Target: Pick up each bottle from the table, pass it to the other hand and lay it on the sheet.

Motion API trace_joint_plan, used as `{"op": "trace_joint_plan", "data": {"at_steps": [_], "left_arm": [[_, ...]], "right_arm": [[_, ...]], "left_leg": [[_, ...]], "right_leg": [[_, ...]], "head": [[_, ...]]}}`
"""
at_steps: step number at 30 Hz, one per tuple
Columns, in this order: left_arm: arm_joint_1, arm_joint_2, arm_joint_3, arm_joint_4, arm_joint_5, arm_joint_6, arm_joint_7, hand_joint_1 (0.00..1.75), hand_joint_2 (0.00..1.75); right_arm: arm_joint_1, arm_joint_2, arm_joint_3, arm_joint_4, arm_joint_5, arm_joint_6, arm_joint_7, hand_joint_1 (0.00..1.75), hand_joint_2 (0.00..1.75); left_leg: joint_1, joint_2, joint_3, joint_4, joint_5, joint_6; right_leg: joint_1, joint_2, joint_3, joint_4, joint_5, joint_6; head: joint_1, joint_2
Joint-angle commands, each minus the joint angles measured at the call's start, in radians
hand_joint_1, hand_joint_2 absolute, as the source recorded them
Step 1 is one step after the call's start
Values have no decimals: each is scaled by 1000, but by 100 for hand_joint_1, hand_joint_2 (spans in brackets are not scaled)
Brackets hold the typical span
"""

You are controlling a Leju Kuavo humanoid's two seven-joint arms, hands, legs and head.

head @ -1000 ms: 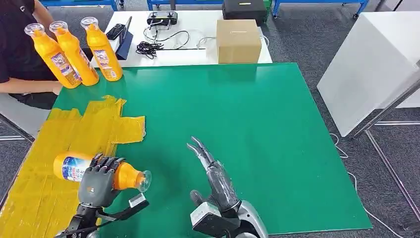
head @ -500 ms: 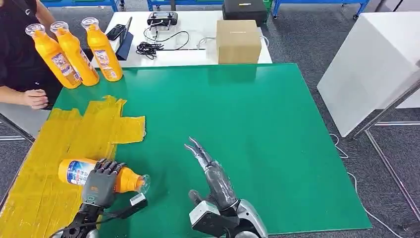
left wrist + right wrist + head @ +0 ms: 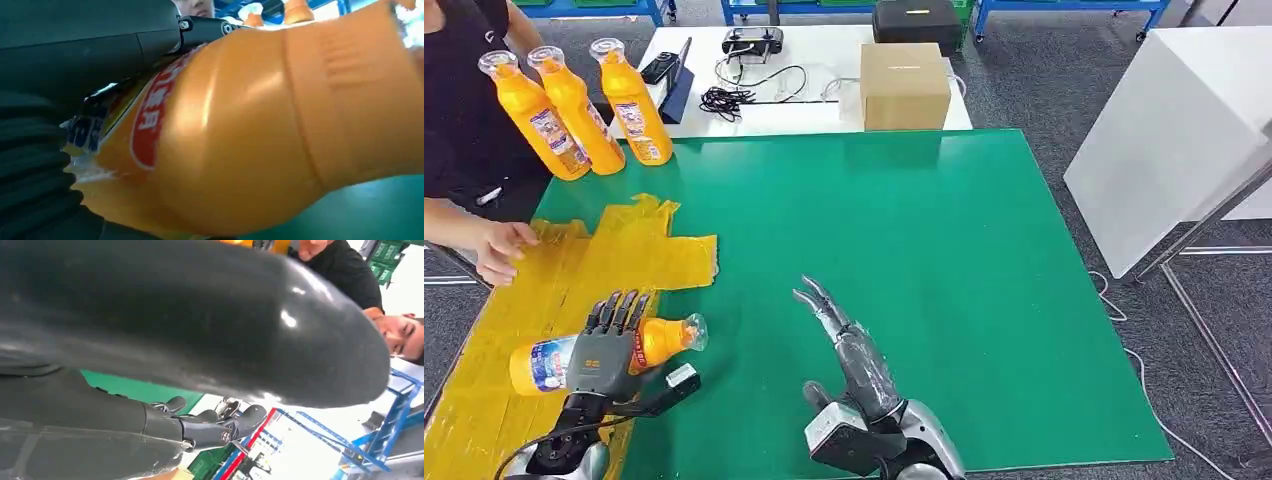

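Bottle (image 3: pixel 649 340) lying on yellow sheet (image 3: pixel 636 255) near tabletop's (image 3: pixel 944 250) front-left corner, long axis crosswise, cap pointing right. Left hand (image 3: pixel 602 352) gripping it; left wrist view revealing red label (image 3: pixel 150 120). Right hand (image 3: pixel 849 345) holding nothing, fingers extended.

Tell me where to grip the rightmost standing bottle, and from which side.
Grip the rightmost standing bottle on its wide labelled body, below the narrow neck. It stands upright with another bottle close on one side, so fingers should come from the open green table side.

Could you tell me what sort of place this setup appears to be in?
Probably a robotics lab or workshop: a green-topped test table, a handheld controller with loose cables on the white table, and blue metal racks.
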Motion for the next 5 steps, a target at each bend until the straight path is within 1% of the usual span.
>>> {"op": "trace_joint_plan", "data": {"at_steps": [1, 4, 5], "left_arm": [[32, -44, 47, -11, -9, 90, 36, 0, 0], [61, -62, 57, -101, 33, 115, 0, 0, 0], [61, -62, 57, -101, 33, 115, 0, 0, 0]], "right_arm": [[-15, -25, 10, 33, -3, -7, 5, 0, 0], [-4, -29, 6, 29, -3, -20, 4, 0, 0], [-4, -29, 6, 29, -3, -20, 4, 0, 0]], "left_leg": [[0, 2, 0, -1, 0, 0], [0, 1, -1, 0, 0, 0], [1, 1, -3, 0, 0, 0]], "right_leg": [[0, 2, 0, -2, 1, 1], [0, 0, -1, -1, 0, 1], [1, 0, -2, -1, 1, 1]], "head": [[0, 0], [0, 0], [0, 0]]}}
